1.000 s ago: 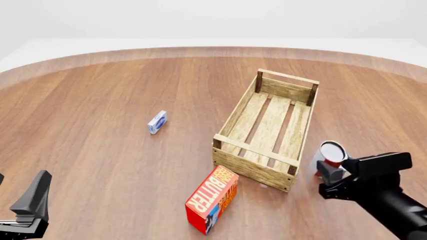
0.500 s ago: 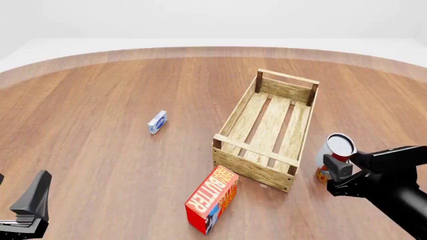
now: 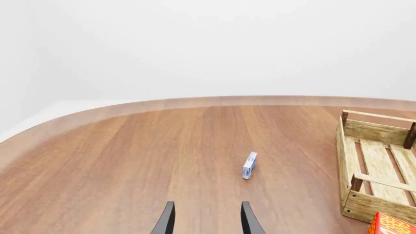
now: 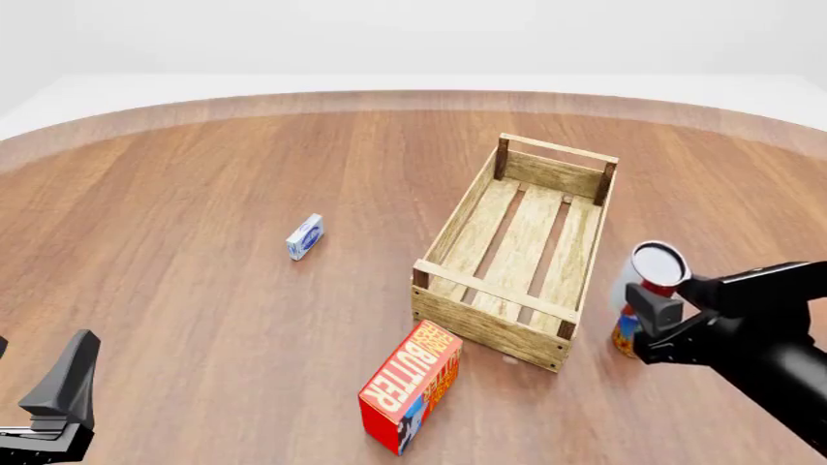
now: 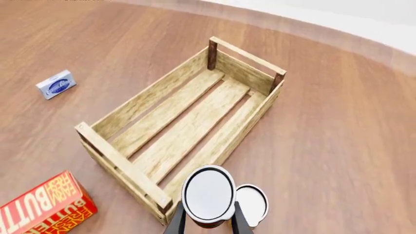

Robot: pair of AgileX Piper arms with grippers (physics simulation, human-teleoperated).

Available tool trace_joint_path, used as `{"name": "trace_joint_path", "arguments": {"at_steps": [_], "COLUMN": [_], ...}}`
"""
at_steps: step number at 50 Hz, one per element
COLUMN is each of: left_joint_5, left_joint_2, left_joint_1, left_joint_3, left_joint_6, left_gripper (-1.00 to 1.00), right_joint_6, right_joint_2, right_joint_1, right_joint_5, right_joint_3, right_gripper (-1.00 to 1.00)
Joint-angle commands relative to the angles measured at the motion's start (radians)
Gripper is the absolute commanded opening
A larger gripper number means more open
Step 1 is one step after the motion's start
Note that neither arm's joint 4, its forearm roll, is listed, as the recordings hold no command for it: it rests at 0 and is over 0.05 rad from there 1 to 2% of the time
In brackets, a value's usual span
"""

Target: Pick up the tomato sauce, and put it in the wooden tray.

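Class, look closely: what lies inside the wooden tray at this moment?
The wooden tray shows only its own slatted floor, with nothing in it. The tomato sauce is outside, in the right pincer. The near wall hides a strip of floor behind it in the front view.

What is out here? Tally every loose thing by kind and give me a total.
Cans: 2, the tomato sauce and the other can
Boxes: 2, the butter box and the small blue and white box
Crates: 1, the wooden tray
Total: 5
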Motion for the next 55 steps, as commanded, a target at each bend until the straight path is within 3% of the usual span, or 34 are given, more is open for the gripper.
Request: {"name": "trace_joint_path", "arguments": {"at_steps": [1,55], "left_joint_5": [0.0,0.0], "left_joint_2": [0.0,0.0], "left_joint_1": [0.0,0.0], "left_joint_3": [0.0,0.0], "left_joint_6": [0.0,0.0], "left_gripper": [1.0,1.0], "right_joint_6": [0.004,-0.034], "right_joint_2": [0.029,0.246], "right_joint_1": [0.002,0.005], "right_joint_5": [-0.011,-0.107], "right_joint_3": [-0.031,-0.174], "right_gripper": [-1.0,-1.0]}}
